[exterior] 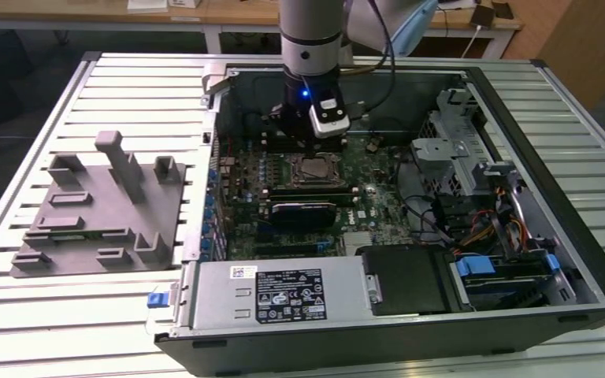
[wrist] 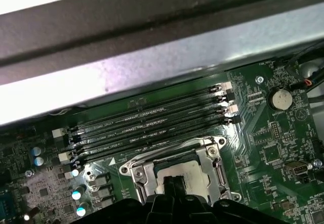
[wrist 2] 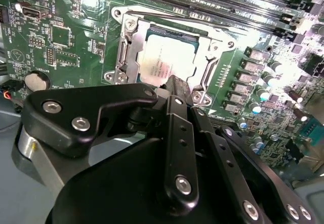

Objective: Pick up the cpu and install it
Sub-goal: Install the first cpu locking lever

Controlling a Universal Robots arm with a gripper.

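Seemingly closed, the pincer [wrist 2: 177,85] hovers over the seated cpu [wrist 2: 164,62].

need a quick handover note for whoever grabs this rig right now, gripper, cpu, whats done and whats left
Gripper: above the motherboard socket inside the open computer case, fingertips together over the chip; it grips nothing.
Cpu: lying in the socket frame, silvery top facing up, seen in both wrist views.
Done: cpu appears placed in the socket.
Left: confirm it is seated. The grey tray sits beside the case.
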